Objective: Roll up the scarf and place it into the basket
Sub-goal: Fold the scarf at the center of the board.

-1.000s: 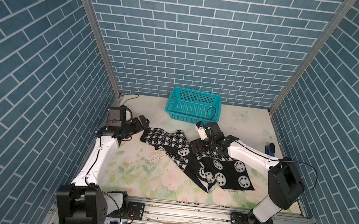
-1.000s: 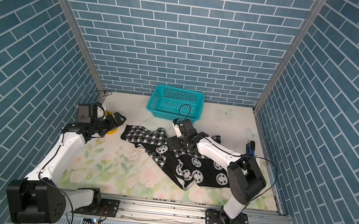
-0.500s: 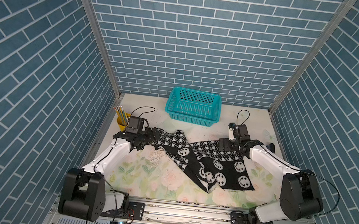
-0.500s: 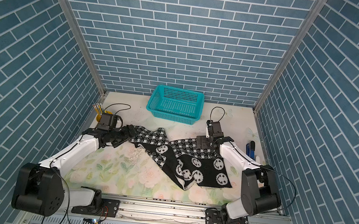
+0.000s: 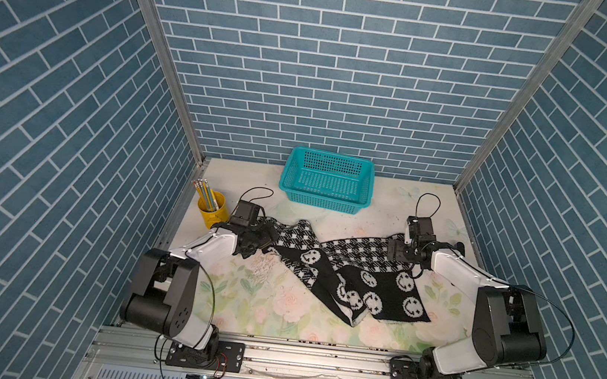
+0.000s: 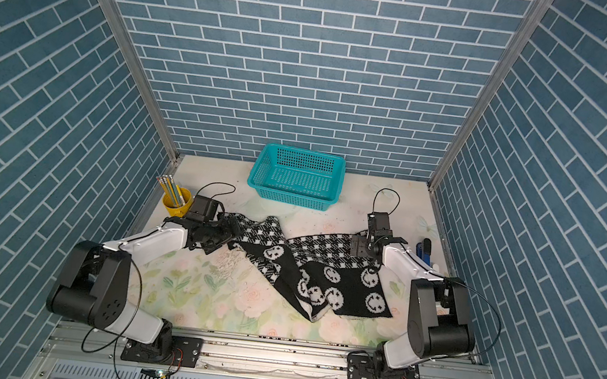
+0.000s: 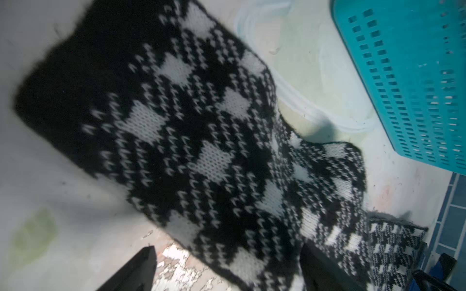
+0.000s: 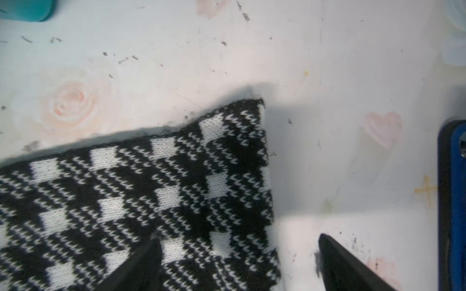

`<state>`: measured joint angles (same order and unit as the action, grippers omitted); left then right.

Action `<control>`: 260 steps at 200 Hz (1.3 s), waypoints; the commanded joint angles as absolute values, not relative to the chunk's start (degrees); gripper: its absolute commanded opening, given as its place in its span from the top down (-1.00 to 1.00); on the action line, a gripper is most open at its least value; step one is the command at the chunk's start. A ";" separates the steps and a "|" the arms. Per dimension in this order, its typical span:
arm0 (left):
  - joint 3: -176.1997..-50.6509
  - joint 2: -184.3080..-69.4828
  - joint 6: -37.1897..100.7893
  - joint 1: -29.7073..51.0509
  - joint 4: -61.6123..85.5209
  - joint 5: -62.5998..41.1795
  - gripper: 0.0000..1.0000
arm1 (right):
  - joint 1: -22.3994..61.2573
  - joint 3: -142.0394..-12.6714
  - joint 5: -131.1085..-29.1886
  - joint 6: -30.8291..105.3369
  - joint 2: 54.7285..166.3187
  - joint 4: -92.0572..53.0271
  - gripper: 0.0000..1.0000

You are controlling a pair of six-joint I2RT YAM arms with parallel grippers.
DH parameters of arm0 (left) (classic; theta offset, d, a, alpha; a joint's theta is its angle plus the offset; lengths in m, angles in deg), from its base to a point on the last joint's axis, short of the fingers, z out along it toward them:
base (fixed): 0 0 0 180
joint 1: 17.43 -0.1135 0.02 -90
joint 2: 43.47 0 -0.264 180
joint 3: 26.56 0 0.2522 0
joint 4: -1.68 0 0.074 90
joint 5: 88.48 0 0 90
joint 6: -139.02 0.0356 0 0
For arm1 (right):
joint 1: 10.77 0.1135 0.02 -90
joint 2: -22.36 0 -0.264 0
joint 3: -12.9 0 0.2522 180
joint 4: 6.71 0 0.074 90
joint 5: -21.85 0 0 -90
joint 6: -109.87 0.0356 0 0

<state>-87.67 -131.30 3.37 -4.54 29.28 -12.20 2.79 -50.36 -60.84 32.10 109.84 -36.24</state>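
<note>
The black-and-white scarf (image 5: 380,288) (image 6: 341,284) lies unrolled in a shallow V across the floral table, its check bands at both far ends. My left gripper (image 5: 267,233) (image 6: 231,229) sits at the left check end. In the left wrist view the gripper (image 7: 229,267) is open, with the scarf (image 7: 201,141) lying between its fingers (image 7: 136,272). My right gripper (image 5: 394,249) (image 6: 356,248) is at the right check end. In the right wrist view the gripper (image 8: 239,262) is open, straddling the scarf (image 8: 151,189) edge. The teal basket (image 5: 328,179) (image 6: 297,176) (image 7: 408,75) stands empty at the back wall.
A yellow pencil cup (image 5: 211,209) (image 6: 177,201) stands at the left wall, just behind my left arm. A blue object (image 6: 424,249) (image 8: 454,201) lies at the right wall beside my right arm. The table mat is flaking near the left gripper (image 7: 174,262).
My left arm came forward from beside the pencil cup to the scarf's left end. My right arm moved from the scarf's middle out to its right end.
</note>
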 commanded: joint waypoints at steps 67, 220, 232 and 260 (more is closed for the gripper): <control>-93.59 -123.81 6.19 -4.05 43.97 0.91 1.00 | -1.90 -49.24 -62.64 33.32 117.74 -33.18 -0.64; -91.57 -111.60 17.81 -16.81 61.20 12.64 0.64 | -7.80 -72.63 -47.06 32.19 129.47 -43.23 0.70; -91.92 -112.11 18.17 -17.34 60.21 11.73 0.21 | -7.98 -71.78 -48.38 32.09 129.42 -42.68 0.07; -94.56 -112.64 17.95 -17.43 57.76 10.26 -0.98 | -9.59 -68.09 -48.52 32.00 126.79 -42.23 -0.49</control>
